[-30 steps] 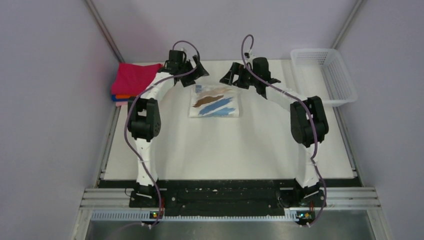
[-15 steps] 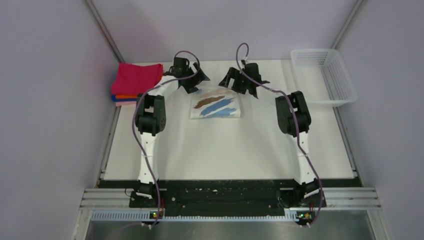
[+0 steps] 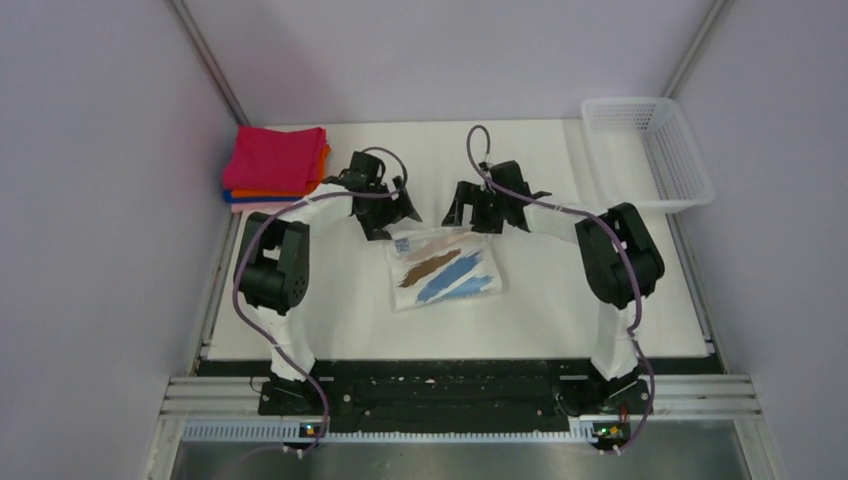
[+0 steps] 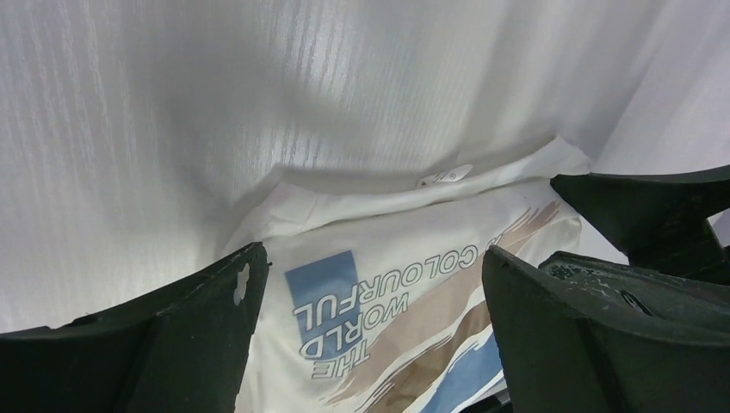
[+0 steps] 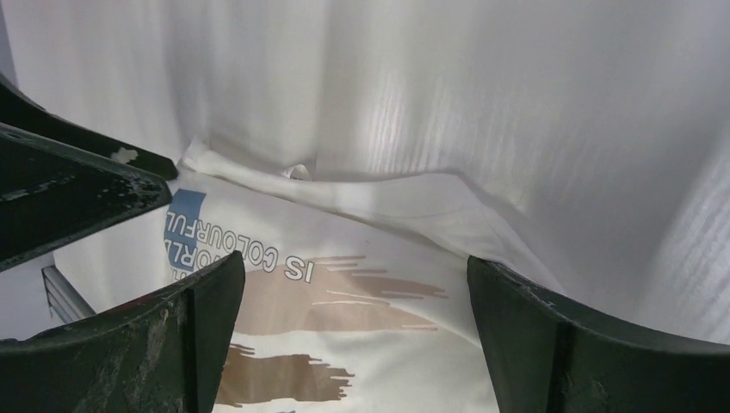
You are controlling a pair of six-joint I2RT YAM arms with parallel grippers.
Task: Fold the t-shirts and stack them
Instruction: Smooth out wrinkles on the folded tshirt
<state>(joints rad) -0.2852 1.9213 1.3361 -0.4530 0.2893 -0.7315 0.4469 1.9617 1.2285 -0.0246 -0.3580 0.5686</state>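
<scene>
A folded white t-shirt [image 3: 448,272] printed with brown and blue brush strokes lies on the table's middle. Both grippers stand at its far edge. My left gripper [image 3: 392,216] is open over the shirt's far left corner, where blue lettering shows on the t-shirt [image 4: 370,301] between its fingers. My right gripper [image 3: 470,213] is open over the far right part, straddling the brown print on the t-shirt [image 5: 361,301]. Neither gripper holds cloth. A stack of folded t-shirts [image 3: 277,160], magenta on top with orange, blue and pink below, sits at the far left corner.
A white mesh basket [image 3: 655,150] stands at the far right corner. Grey walls close in the table [image 3: 560,300] on the left, the right and the back. The arms' bases sit along the near edge.
Both arms drew back toward the near side and lowered. The printed shirt now lies nearer the bases and slightly turned. Both grippers stayed open.
</scene>
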